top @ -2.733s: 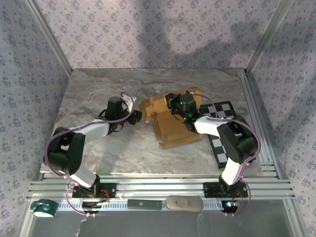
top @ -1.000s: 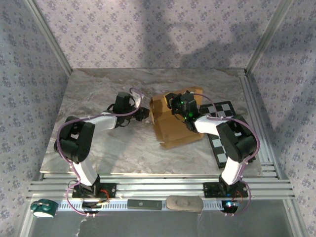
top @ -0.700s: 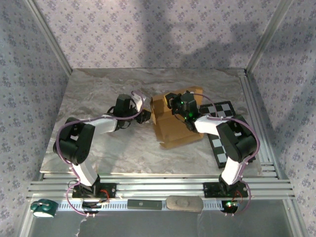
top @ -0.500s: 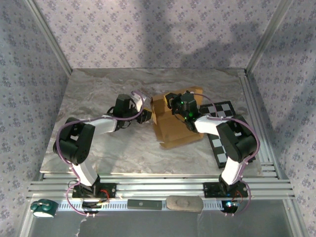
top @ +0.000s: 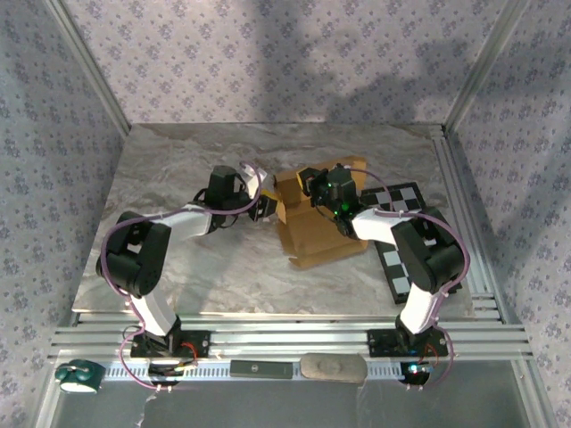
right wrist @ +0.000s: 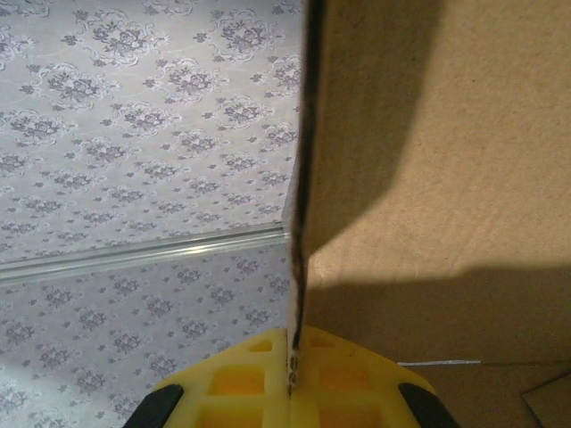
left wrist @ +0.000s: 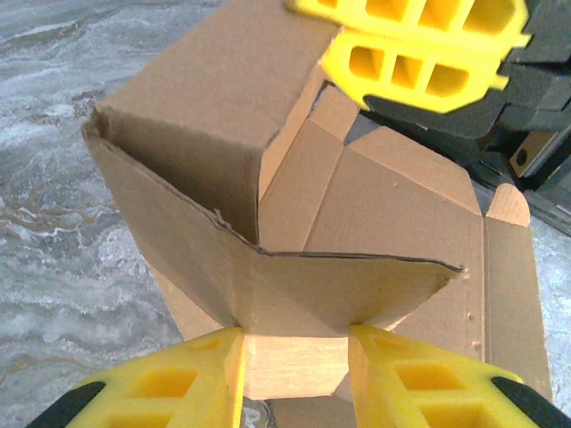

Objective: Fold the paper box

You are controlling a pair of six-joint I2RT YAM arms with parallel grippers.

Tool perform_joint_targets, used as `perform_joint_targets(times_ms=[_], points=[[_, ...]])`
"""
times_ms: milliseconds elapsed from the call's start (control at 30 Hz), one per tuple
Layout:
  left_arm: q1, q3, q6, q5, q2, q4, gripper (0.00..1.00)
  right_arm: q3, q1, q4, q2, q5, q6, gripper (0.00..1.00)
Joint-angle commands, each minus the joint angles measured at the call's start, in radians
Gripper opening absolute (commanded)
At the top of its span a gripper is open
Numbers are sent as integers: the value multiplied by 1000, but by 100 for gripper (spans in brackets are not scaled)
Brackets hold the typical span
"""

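Yellow fingers [left wrist: 178,392] of left gripper [left wrist: 294,348] parted, straddling a raised left flap of the tan paper box [top: 312,230], mid-table. Right gripper [right wrist: 293,343] pinched tight on an upright cardboard panel at the box's far side. Checkered board [top: 399,198] just right.

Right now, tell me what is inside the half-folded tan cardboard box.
Inside the tan cardboard box, its bare creased floor shows, with no loose item. The raised flap hides the corner behind it, and the right yellow tool covers the far edge.
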Motion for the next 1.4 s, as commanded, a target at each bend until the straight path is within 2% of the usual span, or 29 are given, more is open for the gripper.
perform_joint_targets(times_ms=[0,333,400,633,700,733,900,1000,1067,1367], points=[[-12,45,25,0,20,-7,36,13,-3,16,13,-12,5,0],[-42,53,28,-47,39,1,36,5,-2,29,16,-13,12,0],[-46,47,21,-60,38,9,39,4,-2,30,16,-11,12,0],[-55,8,8,-98,29,51,49,2,-2,34,14,-9,14,0],[-55,11,2,-112,35,50,64,1,-2,36,16,-11,14,0],[-56,12,0,-115,38,50,65,0,0,38,17,-10,17,0],[-67,23,-8,-148,45,54,62,2,1,43,19,-11,17,0],[-67,37,-7,-137,59,47,50,2,-1,44,22,-14,18,0],[-68,42,-13,-129,68,50,47,1,1,45,22,-14,20,0],[-99,44,-34,-203,67,65,49,-7,5,58,23,-6,27,0]])
